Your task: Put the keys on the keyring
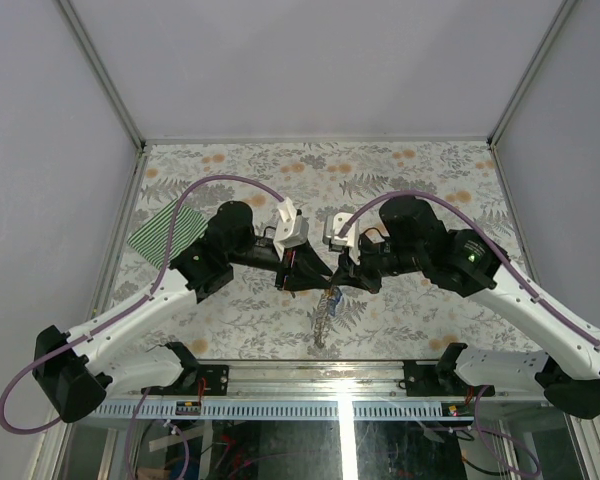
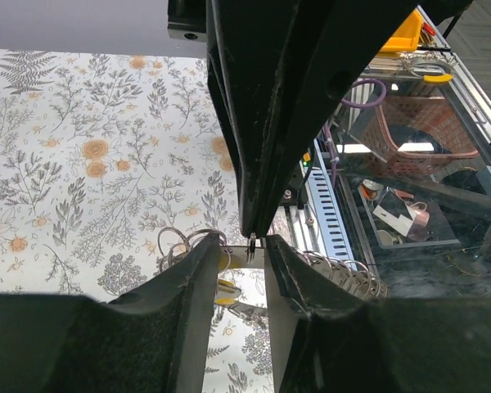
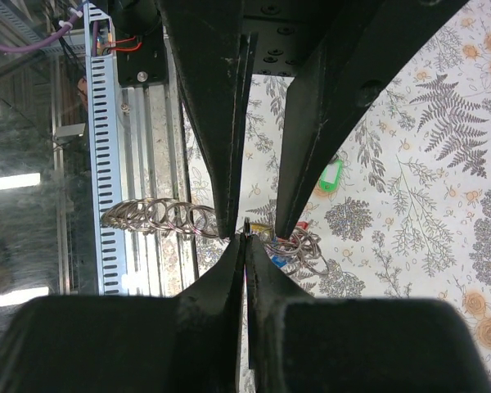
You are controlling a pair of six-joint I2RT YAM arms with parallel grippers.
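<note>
- The black left gripper and the black right gripper meet tip to tip over the middle of the table. From above, their bodies hide the meeting point.
- The right gripper is clenched, its fingers pressed flat together. A sliver of metal shows at the tips, too small to name.
- The left gripper's jaws stand apart, with the right gripper's tips in the gap. I cannot tell whether they press on anything.
- The thin grey metal keyring of linked rings runs out to both sides of the meeting point. One stretch reaches over the near rail, and the other bunches on the table side.
- From above the keyring is a short strand just below the grippers. Whether it hangs or lies there is unclear.
- A small yellow-headed key sits at the bunch, half hidden by a finger. Specks of red and blue beside it are hard to make out.
- A green-headed key lies alone on the table, near the bunch.
- The table wears a white cloth printed with grey ferns and orange flowers, with plain grey walls around it.
- A green-and-white striped cloth lies at the left side.
- A slotted pale cable duct runs along the near edge.
- Beyond the edge, behind a glossy panel, sits a brown mesh basket. Its contents are indistinct.
</note>
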